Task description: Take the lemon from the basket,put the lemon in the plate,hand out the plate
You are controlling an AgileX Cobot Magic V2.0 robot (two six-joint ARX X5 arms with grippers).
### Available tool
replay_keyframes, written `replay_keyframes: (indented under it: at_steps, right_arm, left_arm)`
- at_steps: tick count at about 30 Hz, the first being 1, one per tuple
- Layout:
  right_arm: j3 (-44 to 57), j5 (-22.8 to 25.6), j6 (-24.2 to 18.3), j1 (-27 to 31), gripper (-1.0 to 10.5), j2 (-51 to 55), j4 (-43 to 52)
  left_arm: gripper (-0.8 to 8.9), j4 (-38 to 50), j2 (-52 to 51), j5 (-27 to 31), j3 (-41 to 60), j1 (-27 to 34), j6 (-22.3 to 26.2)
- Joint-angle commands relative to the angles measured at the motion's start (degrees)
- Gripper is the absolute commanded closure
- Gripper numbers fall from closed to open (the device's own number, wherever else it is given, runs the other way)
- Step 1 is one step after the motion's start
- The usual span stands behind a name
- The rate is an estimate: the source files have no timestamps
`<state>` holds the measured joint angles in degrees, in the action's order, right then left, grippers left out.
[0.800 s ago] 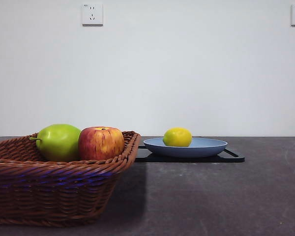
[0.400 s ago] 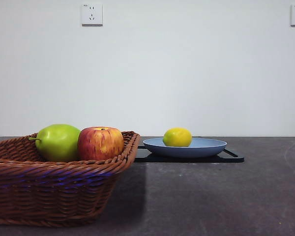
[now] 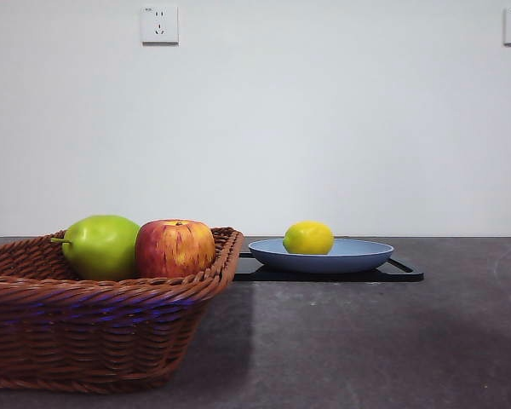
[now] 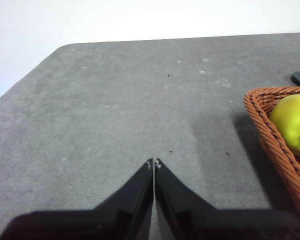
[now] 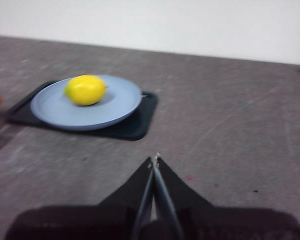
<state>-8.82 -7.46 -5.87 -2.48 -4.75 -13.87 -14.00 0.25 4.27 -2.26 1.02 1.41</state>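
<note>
Bright yellow oval lemon (image 3: 307,238) sits in round light-blue plate (image 3: 358,256). Hand-out pending: right gripper (image 5: 153,160), jaws together, must open and take the rim at 5 o'clock.

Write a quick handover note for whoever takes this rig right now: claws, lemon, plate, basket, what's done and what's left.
Left claw: shut, empty, over bare table beside the basket.
Right claw: shut, empty, short of the plate, not touching it.
Lemon: lying in the light-blue plate, which sits on the black tray.
Basket: holds the green pear and the apple.
Done: lemon out of the basket and plated.
Left: grip the plate and hand it out.
</note>
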Motion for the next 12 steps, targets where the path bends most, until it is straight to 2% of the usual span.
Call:
replay_keyframes:
  at_steps: [1,12]
  right_arm:
    - [3.17,-0.11,-0.2,0.87,9.4,1.66,2.8]
    - [8.33,0.13,-0.11,2.03,9.4,4.72,4.04]
  left_arm:
    - [8.05,0.46,-0.15,-0.04,0.7,0.17,-0.55]
    - [8.05,0.46,-0.15,-0.04,0.7,0.17,-0.55]
